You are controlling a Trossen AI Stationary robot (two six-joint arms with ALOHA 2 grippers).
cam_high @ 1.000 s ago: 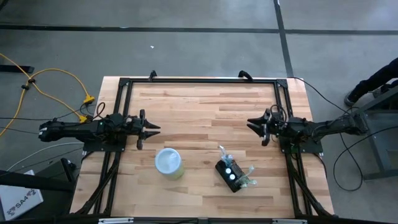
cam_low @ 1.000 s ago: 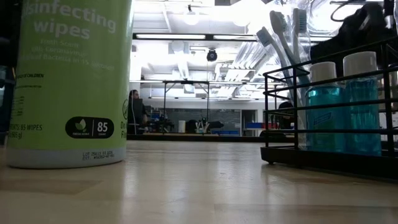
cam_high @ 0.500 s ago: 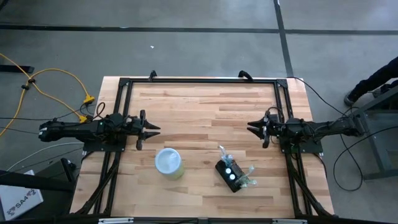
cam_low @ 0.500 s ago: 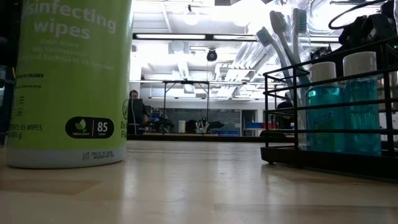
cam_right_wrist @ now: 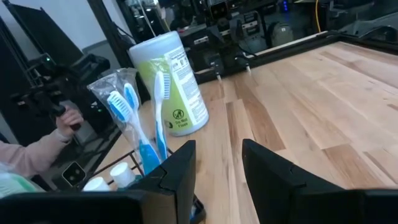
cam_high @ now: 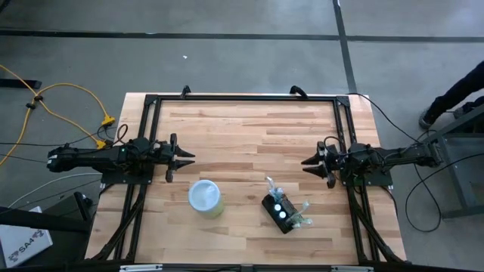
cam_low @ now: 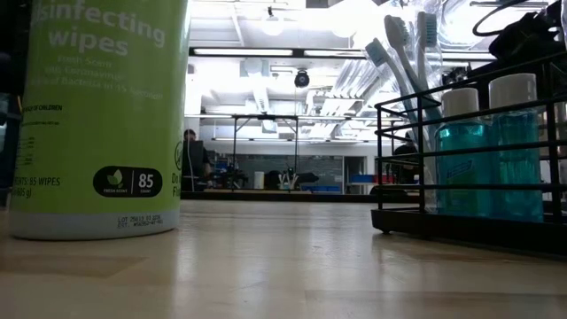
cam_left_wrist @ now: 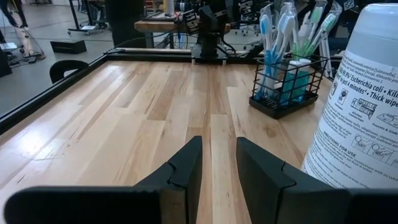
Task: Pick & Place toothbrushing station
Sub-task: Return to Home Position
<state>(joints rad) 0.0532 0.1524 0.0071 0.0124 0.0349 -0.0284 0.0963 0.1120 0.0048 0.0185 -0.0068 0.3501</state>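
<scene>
Table (cam_high: 249, 136): jointed wood strips, smooth, with a satin sheen.
Toothbrushing station (cam_low: 461, 230): black coated metal wire, matt.
Bottles (cam_low: 461, 164): glossy translucent plastic showing blue, with opaque white caps.
Wipes canister (cam_low: 97, 115): smooth plastic body under a semi-gloss green printed label.
Left claw (cam_left_wrist: 217, 149) and right claw (cam_right_wrist: 217, 152): matt black plastic fingers.
</scene>
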